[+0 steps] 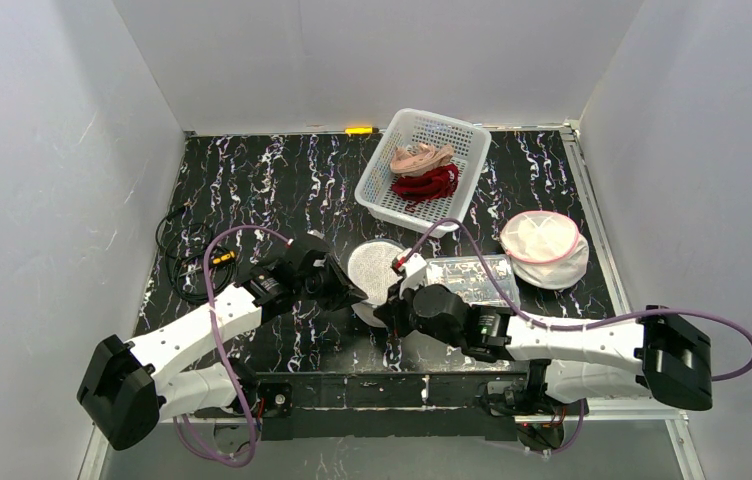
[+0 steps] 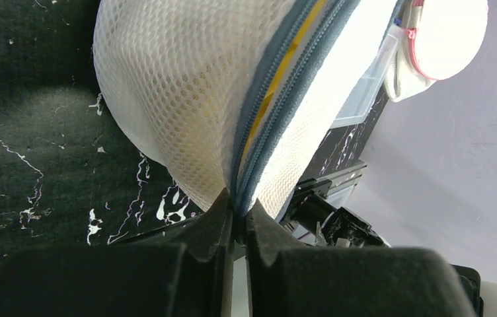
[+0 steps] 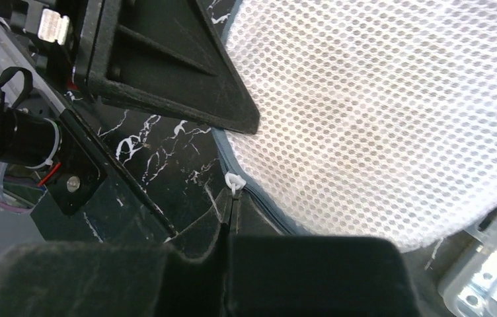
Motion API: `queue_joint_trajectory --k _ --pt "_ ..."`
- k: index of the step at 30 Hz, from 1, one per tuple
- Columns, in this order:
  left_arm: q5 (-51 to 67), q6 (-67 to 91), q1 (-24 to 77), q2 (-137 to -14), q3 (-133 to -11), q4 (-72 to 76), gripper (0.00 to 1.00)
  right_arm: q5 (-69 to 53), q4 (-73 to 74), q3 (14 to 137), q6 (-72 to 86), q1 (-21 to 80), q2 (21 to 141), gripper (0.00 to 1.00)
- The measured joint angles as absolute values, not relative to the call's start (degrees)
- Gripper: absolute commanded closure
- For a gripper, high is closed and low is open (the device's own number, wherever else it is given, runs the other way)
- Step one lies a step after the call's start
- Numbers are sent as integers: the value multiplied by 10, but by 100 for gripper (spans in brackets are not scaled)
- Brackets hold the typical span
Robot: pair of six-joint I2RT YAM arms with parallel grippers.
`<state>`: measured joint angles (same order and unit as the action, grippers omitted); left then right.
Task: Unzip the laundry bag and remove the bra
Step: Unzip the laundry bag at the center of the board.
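The left fingers (image 2: 211, 228) and right fingers (image 3: 259, 224) are pinched shut.

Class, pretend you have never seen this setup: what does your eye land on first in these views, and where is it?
Both arms meet at the table's centre over a round white mesh laundry bag: the left fingers pinch its grey-blue zipper, and the right fingers pinch its small white zipper pull. Behind it, a white basket holds a red garment and a pink garment.
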<state>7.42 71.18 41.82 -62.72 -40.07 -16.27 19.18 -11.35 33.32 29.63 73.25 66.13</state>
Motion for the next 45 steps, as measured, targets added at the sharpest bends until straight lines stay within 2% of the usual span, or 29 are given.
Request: queue_joint_trajectory --k 14,22,23,24,27,29,30,37,41,45 --pt "61 658 416 -630 -430 -180 100 265 -20 328 300 735 587 99" --pt "109 581 356 -679 -486 -198 100 290 -16 322 300 735 574 99" --pt "120 574 348 -687 -490 -199 98 290 -18 322 300 735 574 99" --pt "131 567 342 -697 -496 -201 91 290 -20 322 300 735 575 99" --pt "150 554 334 -717 -501 -202 58 287 -25 322 300 735 581 99" --pt "152 550 331 -708 -492 -199 43 283 -28 322 300 735 586 99" --pt "153 551 329 -698 -484 -200 40 281 -29 322 300 735 588 99" --pt "136 592 345 -569 -425 -242 25 262 -36 322 299 735 594 99" --pt "103 645 400 -491 -408 -258 24 251 -47 325 298 735 601 99" --pt "81 686 427 -495 -409 -258 24 233 -58 329 297 735 620 99"
